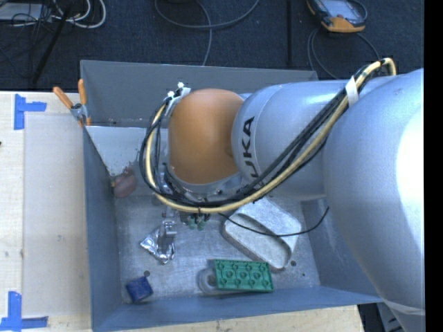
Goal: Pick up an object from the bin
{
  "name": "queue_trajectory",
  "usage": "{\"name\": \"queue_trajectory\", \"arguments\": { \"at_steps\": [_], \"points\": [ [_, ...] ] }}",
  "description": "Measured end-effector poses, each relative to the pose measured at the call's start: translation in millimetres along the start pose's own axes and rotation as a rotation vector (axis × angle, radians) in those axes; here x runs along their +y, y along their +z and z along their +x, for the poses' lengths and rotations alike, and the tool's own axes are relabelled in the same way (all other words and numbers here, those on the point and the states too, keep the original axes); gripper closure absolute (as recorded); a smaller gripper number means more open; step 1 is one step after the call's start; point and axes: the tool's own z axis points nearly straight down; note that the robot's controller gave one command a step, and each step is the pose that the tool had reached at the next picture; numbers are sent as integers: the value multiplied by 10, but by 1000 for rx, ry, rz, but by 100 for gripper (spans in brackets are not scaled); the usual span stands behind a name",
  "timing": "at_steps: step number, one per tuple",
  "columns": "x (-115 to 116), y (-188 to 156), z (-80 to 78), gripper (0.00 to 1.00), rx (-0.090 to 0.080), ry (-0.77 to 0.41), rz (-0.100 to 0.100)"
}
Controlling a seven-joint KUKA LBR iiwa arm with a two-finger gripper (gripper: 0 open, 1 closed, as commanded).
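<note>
My gripper [168, 228] hangs under the wrist near the middle of the bin, left of centre. It is right above a crumpled silver foil-like piece [155, 247] on the bin floor and seems to touch its top. Whether the piece is gripped I cannot tell. A small blue block [140, 289] lies towards the front left corner. A green studded brick [241, 275] rests near the front wall, partly on a grey ring-shaped thing [207, 282].
A flat grey oval piece with a pale rim [261, 231] lies right of the gripper, partly under the arm. A brownish rounded lump [124, 182] sits against the left wall. The arm and its orange cover hide the back of the bin.
</note>
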Motion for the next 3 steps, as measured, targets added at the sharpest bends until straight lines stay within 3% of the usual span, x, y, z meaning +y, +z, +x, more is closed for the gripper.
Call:
{"name": "queue_trajectory", "arguments": {
  "at_steps": [1,2,3],
  "points": [
    [-327,817,378,0,-8,22,-4],
    [-325,782,355,100,-13,24,-5],
    [-449,-749,435,100,-9,-27,-2]
  ]
}}
